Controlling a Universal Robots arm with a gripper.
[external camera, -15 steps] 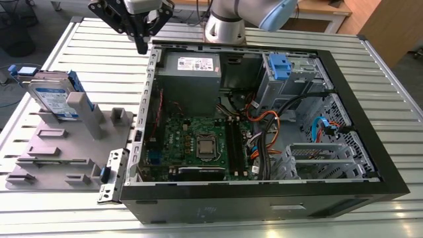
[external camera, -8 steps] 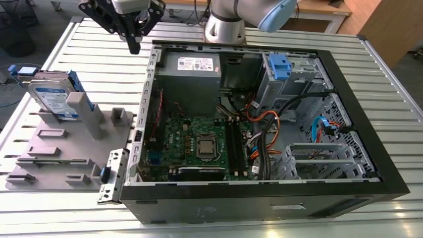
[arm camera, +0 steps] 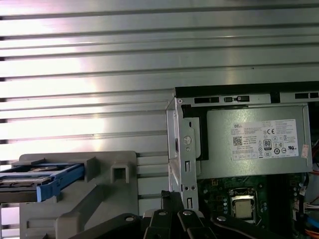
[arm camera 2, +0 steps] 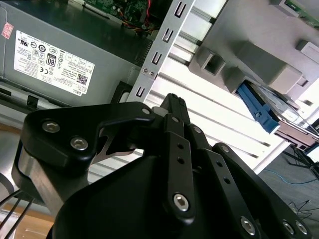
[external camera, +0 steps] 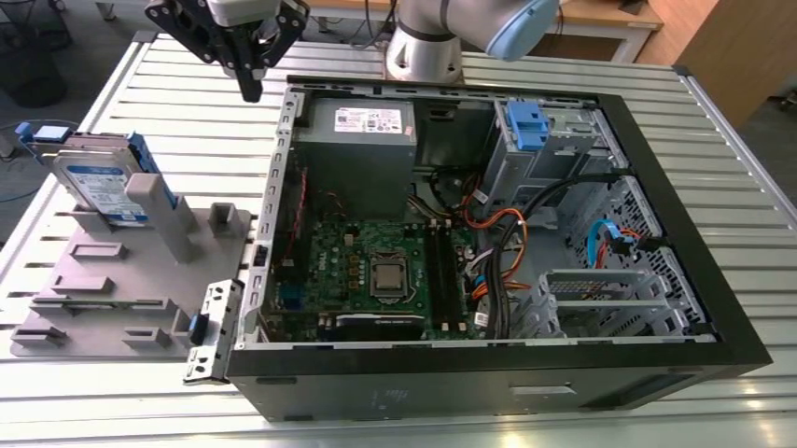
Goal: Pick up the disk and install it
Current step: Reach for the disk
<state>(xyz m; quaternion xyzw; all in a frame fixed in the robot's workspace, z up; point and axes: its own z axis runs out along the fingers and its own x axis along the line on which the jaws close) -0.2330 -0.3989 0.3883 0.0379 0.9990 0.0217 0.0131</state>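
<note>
My claw (external camera: 250, 90) hangs with its matte black fingers drawn together on nothing. In the second wrist view its bolted links and silver screw heads sit close to the camera, with the ribbed aluminium table (arm camera 2: 189, 59) bright beneath them. Just beside the claw is the grey sheet-metal power supply box (arm camera: 254, 144) with a white sticker, seated in a corner of the open black steel computer case (external camera: 498, 378). The first wrist view adds the green circuit board (arm camera: 214, 191) and its square silver processor (arm camera: 242, 209) past the box.

The disk (external camera: 100, 182), a flat silver metal hard drive in a blue plastic carrier frame, stands on edge in a grey moulded plastic stand (external camera: 112, 280). It is well apart from my claw, at the exterior view's left. That view gives me its blue-and-white label; both wrist views give it edge-on, blue rim foremost.

Farther across the case, the exterior view has a grey metal drive cage (external camera: 524, 126) with a blue plastic handle, and orange and black cables (external camera: 498, 224).
</note>
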